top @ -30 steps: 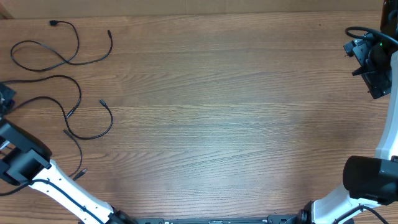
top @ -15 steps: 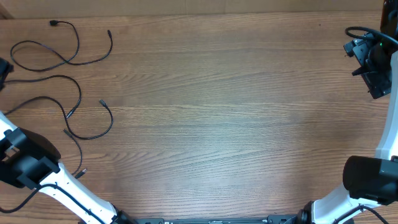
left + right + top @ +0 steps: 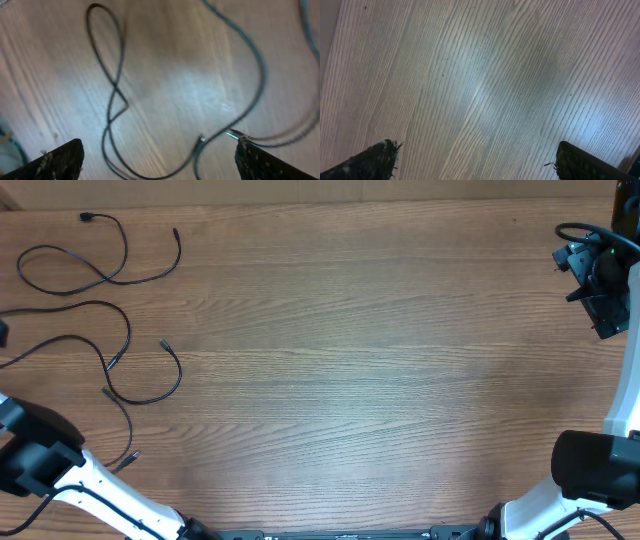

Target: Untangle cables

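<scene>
Cables [image 3: 116,89] beneath left hand [image 3: 157,150] (spread wide)

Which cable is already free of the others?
The thin black looped cable topmost in the overhead view: it touches no other. The remaining thin black cables overlap one another.

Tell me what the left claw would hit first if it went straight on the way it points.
Probably the cables lying on the table: the open left claw points down at them, with a plug end nearly between its fingertips. Depth is unclear.
</scene>
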### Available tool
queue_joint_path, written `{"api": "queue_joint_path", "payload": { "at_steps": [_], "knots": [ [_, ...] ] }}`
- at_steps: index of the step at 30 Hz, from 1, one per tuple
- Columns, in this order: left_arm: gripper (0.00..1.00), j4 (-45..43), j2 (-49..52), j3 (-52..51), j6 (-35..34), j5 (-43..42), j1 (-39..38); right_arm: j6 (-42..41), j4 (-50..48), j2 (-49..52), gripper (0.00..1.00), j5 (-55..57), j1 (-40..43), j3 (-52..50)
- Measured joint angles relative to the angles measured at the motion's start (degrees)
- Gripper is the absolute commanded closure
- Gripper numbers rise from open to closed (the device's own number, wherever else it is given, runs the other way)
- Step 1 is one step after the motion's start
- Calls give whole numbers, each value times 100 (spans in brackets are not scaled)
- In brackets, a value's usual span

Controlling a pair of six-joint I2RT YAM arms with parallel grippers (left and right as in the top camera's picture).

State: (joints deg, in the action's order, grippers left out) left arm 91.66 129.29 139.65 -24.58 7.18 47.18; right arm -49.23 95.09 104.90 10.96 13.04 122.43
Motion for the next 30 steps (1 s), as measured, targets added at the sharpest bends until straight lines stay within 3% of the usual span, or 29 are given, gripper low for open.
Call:
{"api": "queue_joint_path", "payload": {
  "at_steps": [3,5,14,18,30],
  "knots": [
    [5,-129,0,-304,-48,59,151,0,0,0,0,0,-2,0],
    [14,-315,0,-610,-81,101,254,-2,0,0,0,2,-2,0],
    [78,-1687,0,-2184,-138,175,643,-2,2,0,0,-2,-2,0],
    [96,-2138,4,-2564,-173,170,776,0,0,0,0,-2,0,0],
    [96,-1963,4,-2861,-837,778,1285,0,-2,0,0,0,-2,0]
  ]
}}
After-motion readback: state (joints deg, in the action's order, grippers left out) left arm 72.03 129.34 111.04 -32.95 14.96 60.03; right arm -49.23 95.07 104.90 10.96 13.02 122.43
